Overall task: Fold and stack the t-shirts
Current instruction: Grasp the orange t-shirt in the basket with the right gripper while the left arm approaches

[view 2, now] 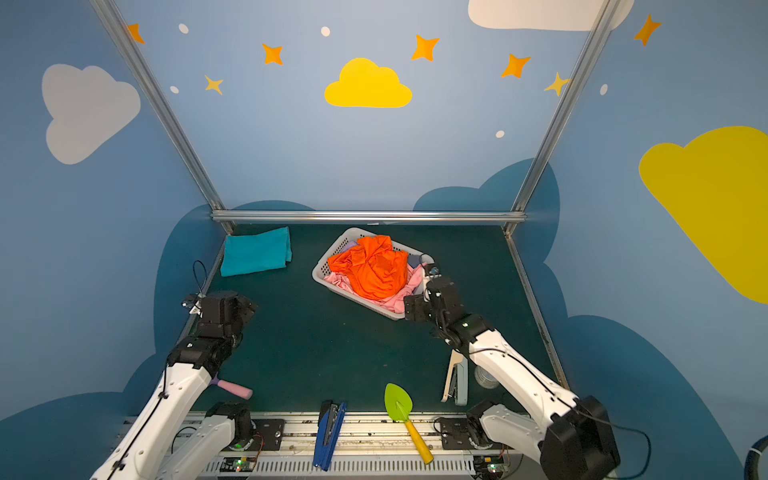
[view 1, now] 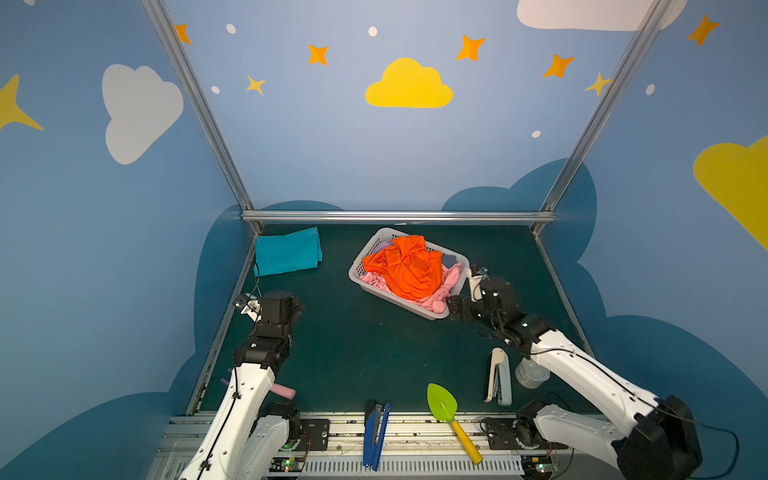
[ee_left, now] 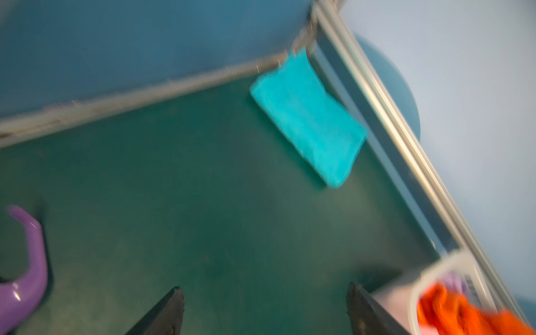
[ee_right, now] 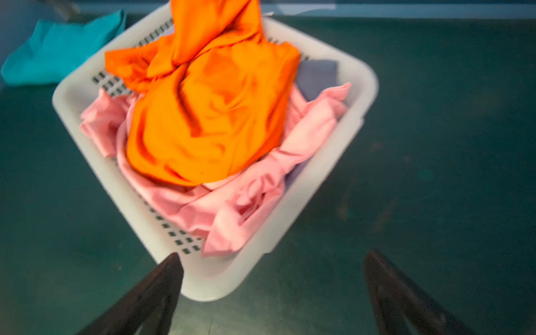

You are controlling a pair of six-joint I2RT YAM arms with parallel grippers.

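Figure: we are viewing 2 arms bent low over the green table (view 1: 353,357). The left gripper (ee_left: 264,293) is hovering near the left edge, its claw spread and empty. The right gripper (ee_right: 272,256) is pointing at the white basket (view 1: 363,253), its claw likewise spread and empty. We are counting several t-shirts and 1 basket. The teal t-shirt (view 1: 287,251) is lying folded in the far-left corner. The orange t-shirt (view 1: 409,266) is lying crumpled in the basket atop pink cloth (view 1: 434,303).

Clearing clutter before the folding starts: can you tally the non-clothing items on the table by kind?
Staplers: 2 (blue stapler, white stapler)
White basket: 1
Green trowel: 1
Pink-handled tool: 1
Round grey container, partly hidden: 1
Total: 6
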